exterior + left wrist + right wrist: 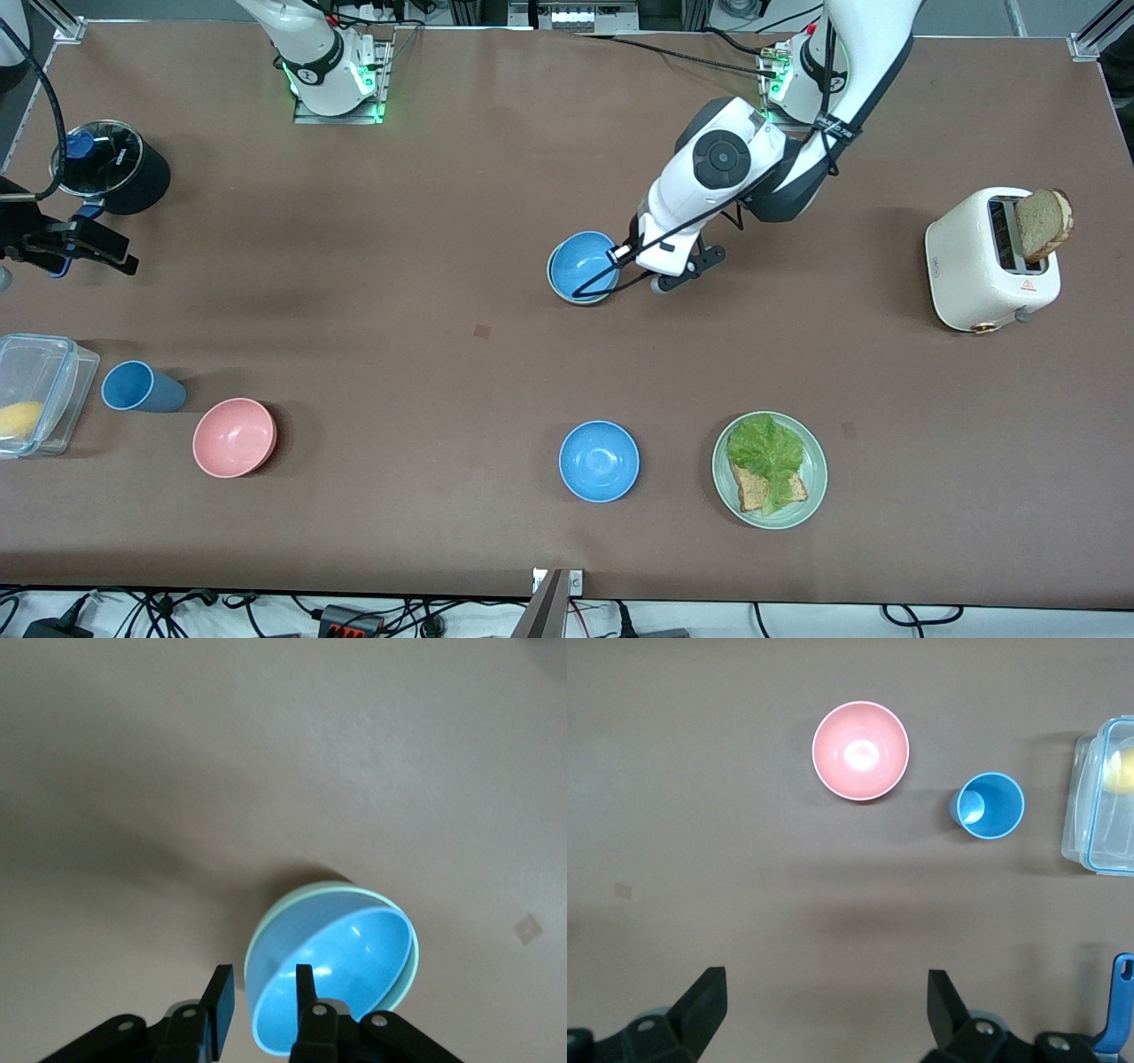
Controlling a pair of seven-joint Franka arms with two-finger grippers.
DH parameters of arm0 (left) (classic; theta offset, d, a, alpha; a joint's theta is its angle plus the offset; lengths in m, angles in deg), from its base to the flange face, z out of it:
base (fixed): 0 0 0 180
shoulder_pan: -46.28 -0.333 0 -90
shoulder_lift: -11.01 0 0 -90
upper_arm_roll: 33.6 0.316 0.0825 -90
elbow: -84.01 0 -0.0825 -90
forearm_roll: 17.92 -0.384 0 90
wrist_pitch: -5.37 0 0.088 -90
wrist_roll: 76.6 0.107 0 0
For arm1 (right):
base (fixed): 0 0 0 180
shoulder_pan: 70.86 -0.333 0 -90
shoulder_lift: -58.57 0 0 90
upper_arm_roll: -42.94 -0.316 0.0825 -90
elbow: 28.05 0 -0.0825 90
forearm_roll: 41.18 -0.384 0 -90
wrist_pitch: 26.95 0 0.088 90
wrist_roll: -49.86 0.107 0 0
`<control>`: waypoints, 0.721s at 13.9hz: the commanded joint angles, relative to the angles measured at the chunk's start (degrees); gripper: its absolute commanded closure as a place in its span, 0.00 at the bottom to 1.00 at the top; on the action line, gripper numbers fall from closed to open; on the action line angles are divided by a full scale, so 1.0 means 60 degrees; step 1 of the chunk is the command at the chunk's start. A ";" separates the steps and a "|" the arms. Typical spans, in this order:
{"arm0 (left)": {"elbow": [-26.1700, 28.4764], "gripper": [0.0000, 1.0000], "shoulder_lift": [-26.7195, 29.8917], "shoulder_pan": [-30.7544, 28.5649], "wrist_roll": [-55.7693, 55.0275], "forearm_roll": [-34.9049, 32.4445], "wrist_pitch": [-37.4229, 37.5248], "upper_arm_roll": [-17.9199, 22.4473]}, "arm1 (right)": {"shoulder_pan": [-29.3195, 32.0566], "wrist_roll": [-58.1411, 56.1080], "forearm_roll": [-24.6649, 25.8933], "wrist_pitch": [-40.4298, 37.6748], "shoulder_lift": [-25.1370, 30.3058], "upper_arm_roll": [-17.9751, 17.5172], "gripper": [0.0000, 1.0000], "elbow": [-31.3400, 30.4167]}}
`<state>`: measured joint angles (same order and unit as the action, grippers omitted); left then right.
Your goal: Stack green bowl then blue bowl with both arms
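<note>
Pink bowl [235, 437] beside upright blue cup [142, 387], both near the clear lidded container [35, 390] holding something yellow [19, 418], at the right arm's end. Green plate [813, 478] carries lettuce [765, 447] and toast [762, 487]. White toaster [979, 270] with a bread slice [1043, 222] sticking up, at the left arm's end.

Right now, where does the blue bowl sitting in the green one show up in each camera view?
Front view: the stacked blue bowl sits mid-table beside the left gripper, farther from the camera than the other blue bowl.
Left wrist view: low in the picture, green bowl rimming it, one finger overlapping it in view.
Right wrist view: not in it.
Shared landmark: the small square patch on the table.
</note>
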<state>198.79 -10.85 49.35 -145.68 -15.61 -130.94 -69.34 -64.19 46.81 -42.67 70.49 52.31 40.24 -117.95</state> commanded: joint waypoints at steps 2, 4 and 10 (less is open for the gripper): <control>-0.0030 0.64 0.0405 -0.0672 0.0891 -0.0166 0.0496 -0.0049 | -0.0012 -0.0151 0.0145 -0.0200 0.0164 -0.0006 0.00 -0.0032; -0.0291 0.64 0.0464 -0.0747 0.0981 -0.0166 0.0786 -0.0020 | -0.0086 -0.0151 0.0160 -0.0199 0.0164 0.0068 0.00 -0.0032; -0.1976 0.63 0.0450 -0.1522 0.2282 -0.0151 0.3335 -0.0049 | -0.0130 -0.0136 0.0145 -0.0287 0.0222 0.0127 0.00 -0.0032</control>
<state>189.68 -8.38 42.60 -135.79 -15.72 -115.30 -69.28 -64.41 46.72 -42.51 70.01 52.33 40.48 -117.95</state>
